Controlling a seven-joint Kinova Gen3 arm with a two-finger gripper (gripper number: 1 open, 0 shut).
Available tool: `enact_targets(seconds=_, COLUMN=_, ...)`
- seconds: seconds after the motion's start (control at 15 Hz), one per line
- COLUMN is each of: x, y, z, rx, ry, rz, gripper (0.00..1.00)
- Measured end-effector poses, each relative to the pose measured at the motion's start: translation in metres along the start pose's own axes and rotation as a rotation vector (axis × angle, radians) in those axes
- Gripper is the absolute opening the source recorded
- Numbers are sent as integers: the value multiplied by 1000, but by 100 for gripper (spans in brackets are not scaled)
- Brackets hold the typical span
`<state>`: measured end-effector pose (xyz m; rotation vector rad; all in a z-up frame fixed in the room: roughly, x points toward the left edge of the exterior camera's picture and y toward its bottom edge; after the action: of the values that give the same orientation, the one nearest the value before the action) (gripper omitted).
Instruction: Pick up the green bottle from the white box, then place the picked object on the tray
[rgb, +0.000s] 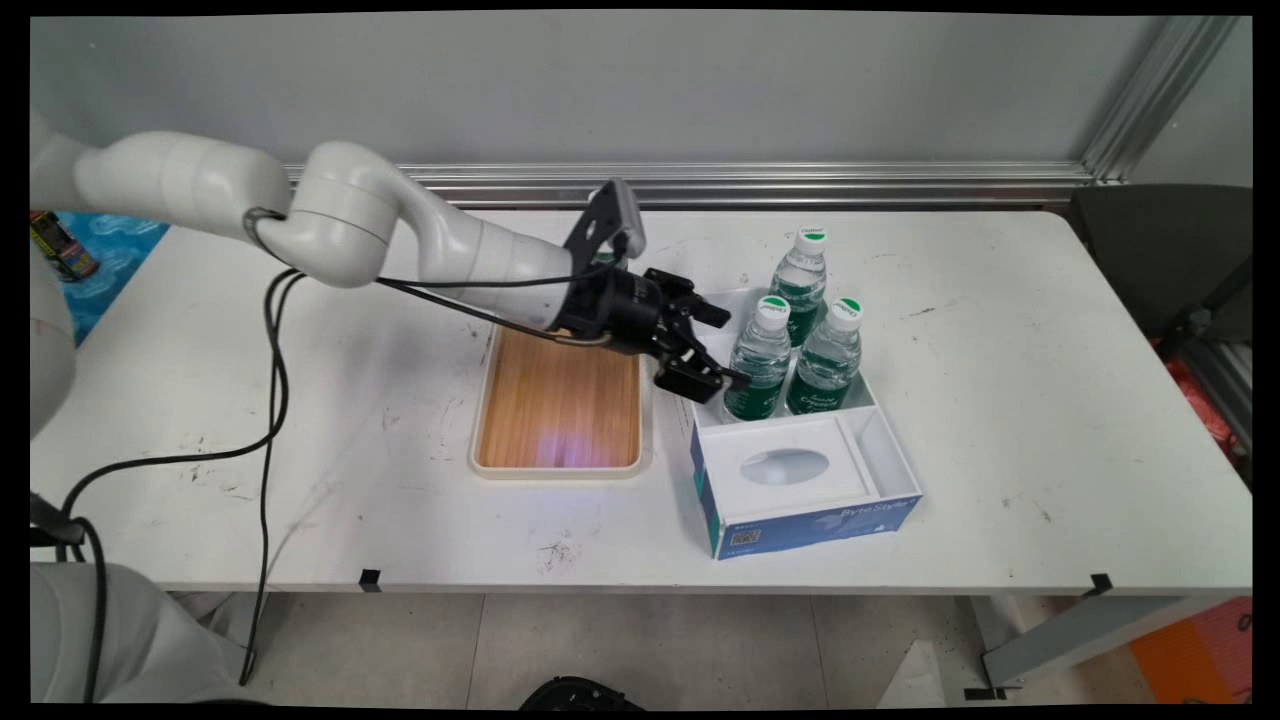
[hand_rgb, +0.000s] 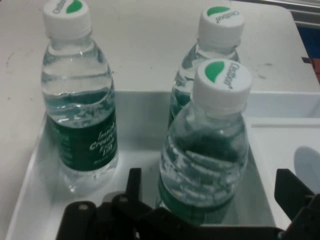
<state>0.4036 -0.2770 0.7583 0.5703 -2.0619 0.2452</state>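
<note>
- The claw (rgb: 722, 352) sits at centre frame in the main view, spread wide with nothing between its fingers, reaching into the left side of the white box (rgb: 893, 466).
- Its fingers flank the nearest bottle (hand_rgb: 207, 150); whether they touch it cannot be told.
- Three water bottles stand upright in the box's upper compartment: the nearest bottle, the left bottle (hand_rgb: 80, 97) and the far bottle (hand_rgb: 212, 45).
- The wooden tray (rgb: 558, 405), left of the box on the desk (rgb: 1000, 330), carries nothing.

Three upright clear water bottles, green labels, white green-marked caps: nearest-left bottle (rgb: 760, 358) (hand_rgb: 205, 145), right bottle (rgb: 829, 357) (hand_rgb: 212, 55), far bottle (rgb: 801, 278) (hand_rgb: 80, 95), clustered in the white tray's (rgb: 895, 455) (hand_rgb: 30, 190) far compartment.
</note>
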Motion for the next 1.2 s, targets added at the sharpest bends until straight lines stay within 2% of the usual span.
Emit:
enact_targets(seconds=0.4, x=1, y=0, z=21, rx=6, ry=6, rz=-14, gripper=100)
enact_targets(seconds=0.47, x=0, y=0, z=22, rx=5, ry=6, rz=-15, gripper=0)
enact_targets(seconds=0.8, x=-1, y=2, z=24, rx=1, ry=6, rz=-10, gripper=0)
enact_targets(seconds=1.2, x=4, y=7, z=10, rx=-14, ry=14, rz=9, gripper=0)
